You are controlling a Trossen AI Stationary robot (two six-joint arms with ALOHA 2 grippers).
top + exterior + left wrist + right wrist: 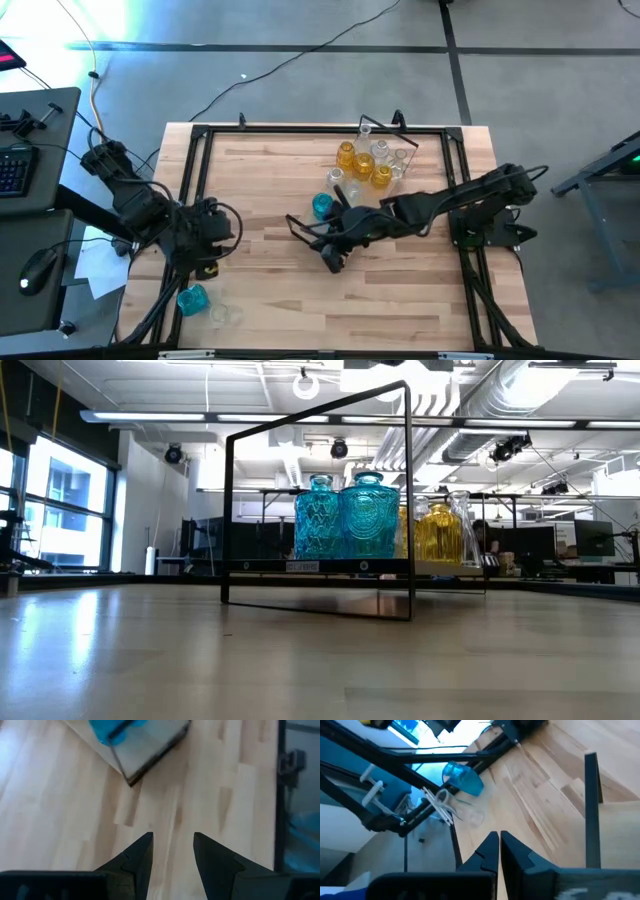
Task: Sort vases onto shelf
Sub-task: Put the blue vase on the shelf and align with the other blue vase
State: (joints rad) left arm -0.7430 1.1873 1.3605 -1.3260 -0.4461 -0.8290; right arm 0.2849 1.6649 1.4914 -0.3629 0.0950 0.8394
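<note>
While outstretched over shelf (345, 205): right tool (333, 262) shut.

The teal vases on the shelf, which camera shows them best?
The low view: both teal vases stand large and side-on. The high view shows only a small teal spot; the left wrist view catches a teal edge.

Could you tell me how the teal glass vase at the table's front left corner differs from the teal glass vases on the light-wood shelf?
The teal glass vase at the front left corner stands upright on the tabletop; the teal glass vases on the light-wood shelf stand upright. The corner one has only a clear glass vase beside it; the shelf ones stand near amber glass vases. All share the colour.
</note>
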